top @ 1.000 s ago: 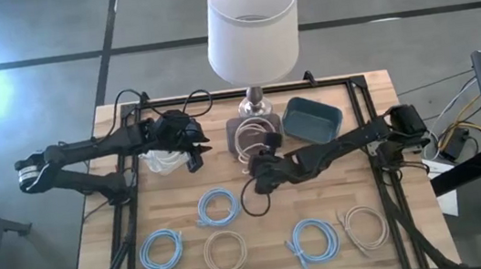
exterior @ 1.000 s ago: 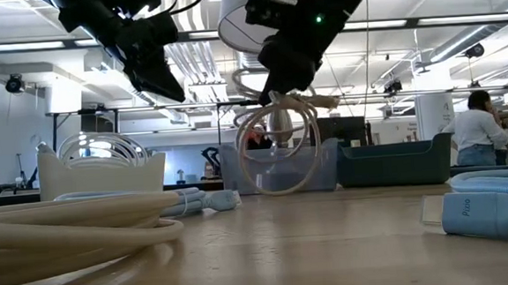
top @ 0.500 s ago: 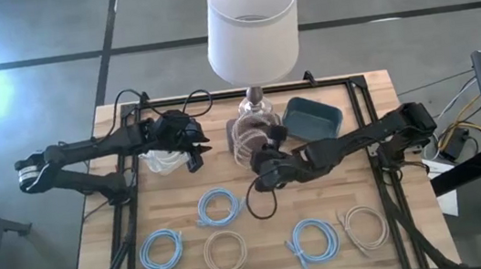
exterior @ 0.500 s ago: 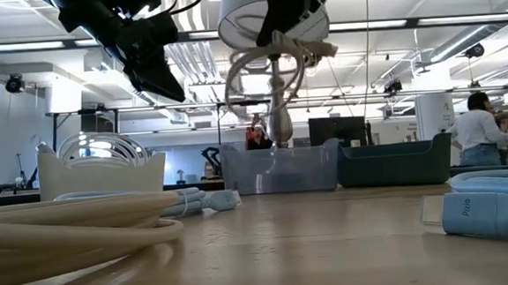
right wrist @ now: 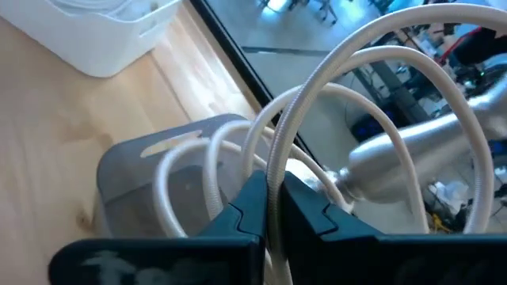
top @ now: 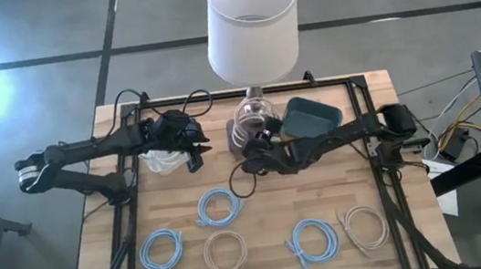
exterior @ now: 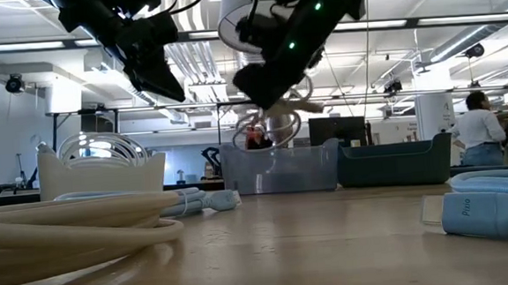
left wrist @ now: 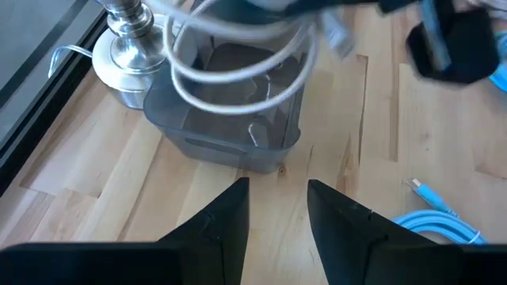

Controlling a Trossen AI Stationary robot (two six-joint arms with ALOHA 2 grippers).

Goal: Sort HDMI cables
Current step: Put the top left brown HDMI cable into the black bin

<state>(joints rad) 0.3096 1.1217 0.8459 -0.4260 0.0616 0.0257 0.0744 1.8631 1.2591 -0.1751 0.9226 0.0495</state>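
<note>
The right gripper (top: 255,154) holds a beige cable coil (right wrist: 348,119), jaws clamped on it, above the grey bin (left wrist: 230,119) beside the lamp base (left wrist: 127,47), at the counter's (top: 269,214) 12 o'clock. The left gripper (top: 195,149) hovers at 10 o'clock, jaws parted and empty.

Right gripper (top: 258,147) shifted toward the lamp and the clear grey bin (top: 242,134) since a second ago — previously over bare table nearer the blue coils, now above the bin's edge. Beige coil (exterior: 275,123) carried along in its closed fingers: hung low in front of the bin at first, then lifted high, now lowered again and suspended just above the bin (exterior: 279,167) — seen hanging over its opening in the left wrist view
</note>
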